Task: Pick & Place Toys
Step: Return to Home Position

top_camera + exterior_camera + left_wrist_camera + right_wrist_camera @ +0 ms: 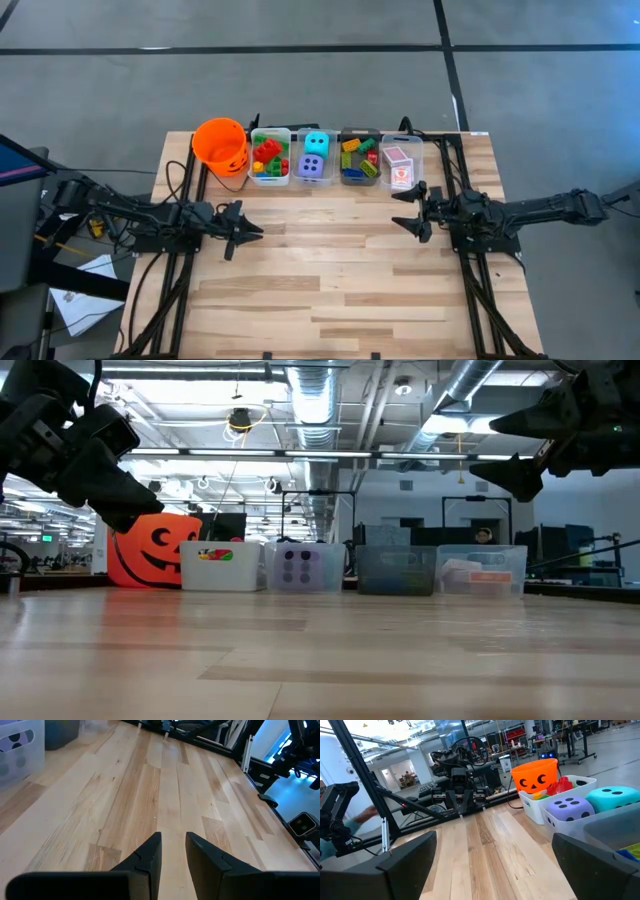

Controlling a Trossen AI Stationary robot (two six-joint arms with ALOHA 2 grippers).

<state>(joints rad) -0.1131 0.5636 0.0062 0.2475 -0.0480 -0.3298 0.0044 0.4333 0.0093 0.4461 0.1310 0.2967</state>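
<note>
High view: bricks (267, 157) fill the white bin (272, 131) and dark bin (358, 131); cyan die (316, 143) and purple die (312, 168) share one; cards (400, 158) lie rightmost. Wrist views: my left gripper (173, 836) barely parted, my right gripper (494, 840) gaping, both empty.

Mixed-colour plastic bricks (268, 160) piled in two bins (271, 130); cyan dotted die (316, 143), purple dotted die (312, 168) share third; pink-backed cards (399, 156) in rightmost.

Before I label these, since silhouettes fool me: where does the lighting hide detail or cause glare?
Low view: ceiling lamps behind turn the left hand and right hand into dark silhouettes. High view: even light, no glare on the table. Right wrist view: bucket and purple die well lit.
</note>
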